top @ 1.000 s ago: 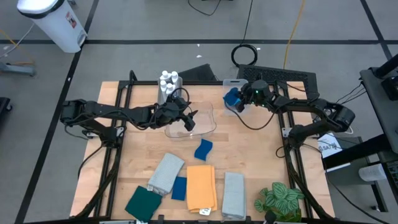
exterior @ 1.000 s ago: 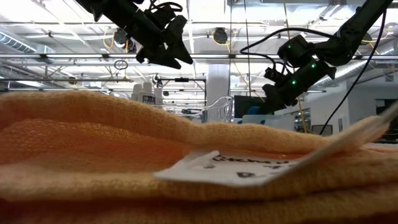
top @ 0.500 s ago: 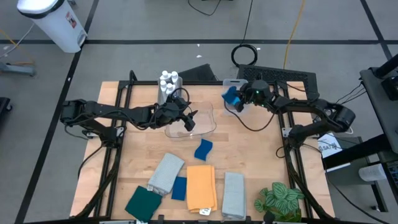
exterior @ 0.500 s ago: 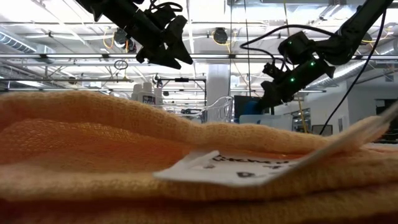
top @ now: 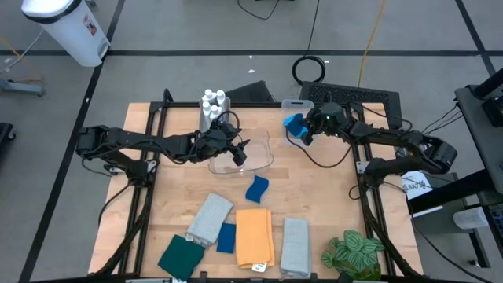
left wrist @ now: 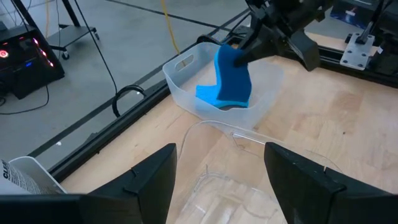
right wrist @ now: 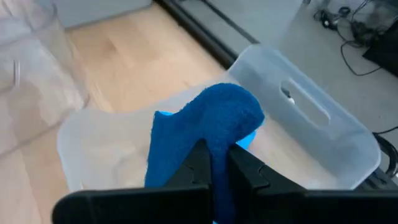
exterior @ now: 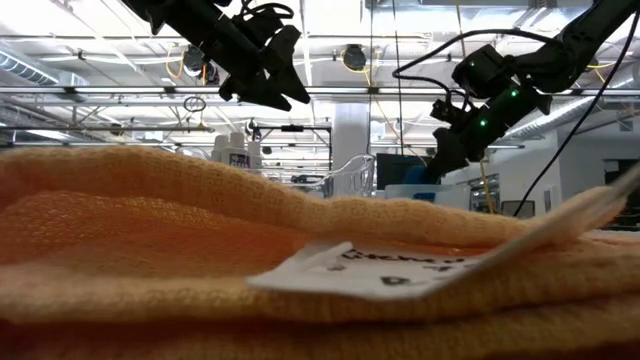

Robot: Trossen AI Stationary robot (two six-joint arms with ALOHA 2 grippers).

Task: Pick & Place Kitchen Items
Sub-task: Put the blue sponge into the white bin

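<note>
Two bins in play: we see a clear plastic bin (top: 244,153) under the left arm and a frosted plastic bin (left wrist: 186,87) at the desk's far edge.
Right gripper (top: 305,134): jaws clenched on a wavy blue sponge (left wrist: 231,78), held just above the frosted bin, its lower end dipping inside.
Left gripper (top: 240,152): jaws released, holding nothing, hovering over the clear bin.
Done so far: we judge very little is finished; nothing yet lies in the frosted bin.
Left to do: a second wavy blue sponge (top: 256,189), two grey folded cloths (top: 209,218), an orange folded cloth (top: 253,236), a blue cloth (top: 226,237) and a dark green cloth (top: 181,255) lie on the wooden desk (top: 314,196); small white bottles (top: 212,104) stand at the far edge.
Change from earlier: we note the right gripper and sponge have shifted slightly rightward and its arm has swung out; the left arm has not moved.
</note>
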